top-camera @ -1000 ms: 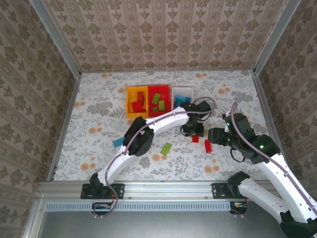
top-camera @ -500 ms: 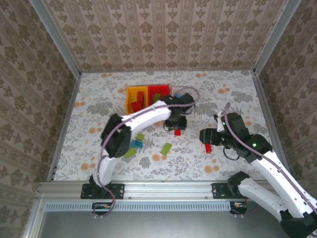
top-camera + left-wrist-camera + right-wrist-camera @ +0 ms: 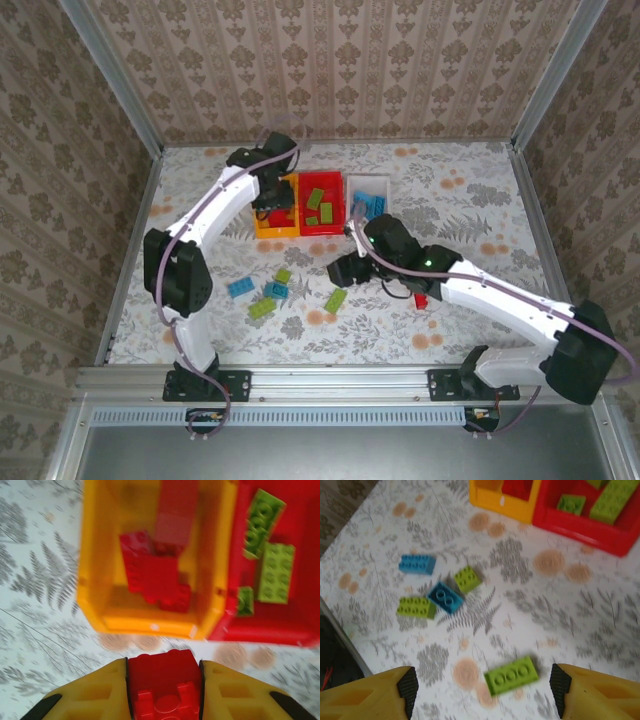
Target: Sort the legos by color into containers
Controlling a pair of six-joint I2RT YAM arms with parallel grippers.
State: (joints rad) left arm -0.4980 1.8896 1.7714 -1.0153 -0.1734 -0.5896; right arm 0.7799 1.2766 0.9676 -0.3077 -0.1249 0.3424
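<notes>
Gripping red lego (image 3: 162, 687) between fingers (image 3: 92, 697), left gripper (image 3: 162, 667) (near yellow-orange bin (image 3: 150, 625))

A: What encloses the scene?
B: Beige damask wallpapered walls (image 3: 340, 70) on three sides, joined by grey metal corner posts (image 3: 112, 75).
A: And below?
B: A white worktop printed with grey ferns and orange flowers (image 3: 480, 190); an aluminium rail (image 3: 330, 380) borders its near edge.

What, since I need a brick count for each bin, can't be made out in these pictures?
- Top external: the left gripper covers part of the yellow-orange bin and its contents.
- Top external: the right arm hides part of a loose red brick; the white bin's blue bricks are too small to count.
- Left wrist: blur merges the binned red bricks; the held red brick is cut by the bottom edge.
</notes>
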